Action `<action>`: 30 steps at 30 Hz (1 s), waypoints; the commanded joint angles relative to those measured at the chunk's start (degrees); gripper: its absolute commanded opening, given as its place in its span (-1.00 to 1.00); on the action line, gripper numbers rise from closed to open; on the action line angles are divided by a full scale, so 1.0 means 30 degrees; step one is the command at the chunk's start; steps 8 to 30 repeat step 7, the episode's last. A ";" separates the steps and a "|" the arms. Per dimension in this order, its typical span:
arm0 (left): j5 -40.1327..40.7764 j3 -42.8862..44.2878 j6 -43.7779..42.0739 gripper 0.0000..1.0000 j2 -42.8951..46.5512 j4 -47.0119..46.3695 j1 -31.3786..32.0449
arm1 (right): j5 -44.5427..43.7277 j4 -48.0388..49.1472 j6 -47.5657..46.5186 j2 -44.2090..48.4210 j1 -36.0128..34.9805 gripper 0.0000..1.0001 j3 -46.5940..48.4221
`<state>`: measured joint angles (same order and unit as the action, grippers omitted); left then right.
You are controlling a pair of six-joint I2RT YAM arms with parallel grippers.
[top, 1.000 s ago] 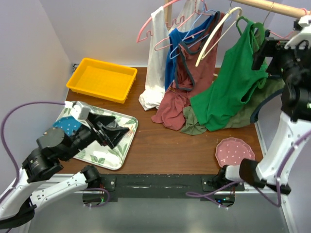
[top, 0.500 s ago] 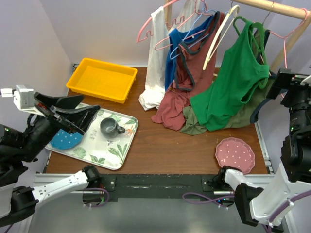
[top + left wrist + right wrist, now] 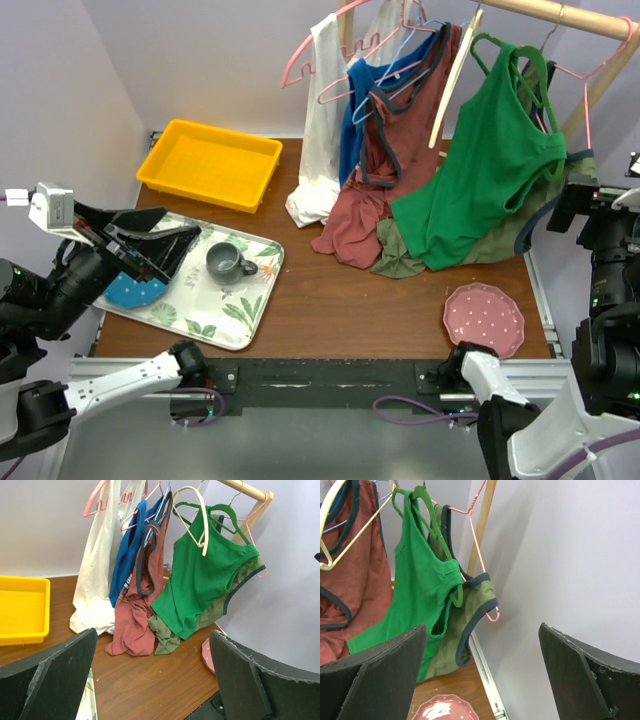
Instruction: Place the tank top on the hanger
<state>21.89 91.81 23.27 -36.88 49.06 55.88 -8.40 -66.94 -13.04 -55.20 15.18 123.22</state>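
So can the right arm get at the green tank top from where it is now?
Probably yes. The right gripper is open and faces the tank top, with nothing hanging between them; the olive top is behind it.

Cloth, wood and plastic, as we see them
We see the tank top (image 3: 490, 170) as soft, matt, creased cloth; its hanger (image 3: 435, 527) is smooth dull green, plastic or coated wire, we cannot tell; the surface (image 3: 340, 290) is brown wood with a faint sheen, the rail (image 3: 560, 14) pale bare wood, the yellow bin (image 3: 210, 160) glossy plastic, the pink plate (image 3: 484, 318) shiny, the left pincer (image 3: 180, 250) matt black, rough-edged
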 commanded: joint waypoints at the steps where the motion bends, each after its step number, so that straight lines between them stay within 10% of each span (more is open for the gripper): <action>1: 0.0965 0.0100 0.0213 1.00 0.0224 0.0083 0.0621 | 0.0223 -0.0481 -0.0693 0.0001 0.0096 0.97 -0.0437; 30: 0.1375 -0.0047 0.0213 1.00 0.0195 -0.0034 0.1090 | 0.0427 -0.0451 -0.0751 0.0177 0.0096 0.97 -0.0527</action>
